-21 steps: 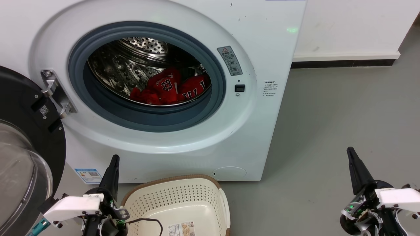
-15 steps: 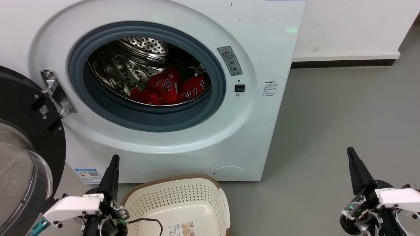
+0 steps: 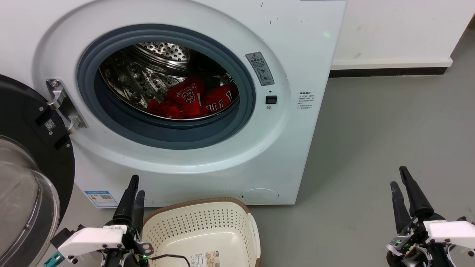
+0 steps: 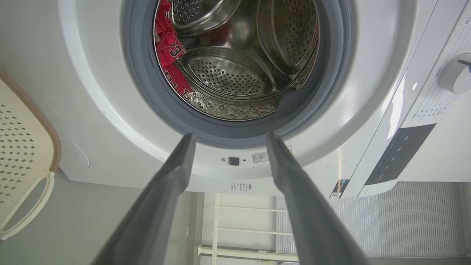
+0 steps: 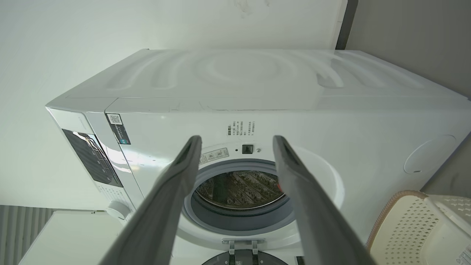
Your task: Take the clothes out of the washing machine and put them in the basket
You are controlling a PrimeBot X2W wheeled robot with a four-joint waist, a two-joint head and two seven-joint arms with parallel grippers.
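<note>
Both pairs of fingers have just parted: the left gripper [image 3: 136, 185], just beside the empty basket [image 3: 196, 202] on the floor, and the right gripper [image 3: 398, 176], well apart, now stand open, holding nothing. The clothes [image 3: 189, 98] lie low in the washing machine [image 3: 297, 129] drum, so a reach inside likely comes next.

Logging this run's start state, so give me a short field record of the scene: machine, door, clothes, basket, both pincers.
washing machine: white front-loader, porthole uncovered
door: swung open to the left
clothes: red jerseys, one numbered 23, lying low in the drum
basket: on the floor before the machine, no clothes in it
left pincer: open, holding nothing, beside the basket's left rim
right pincer: open, holding nothing, over the floor right of the machine
progress: no garment out of the drum yet
</note>
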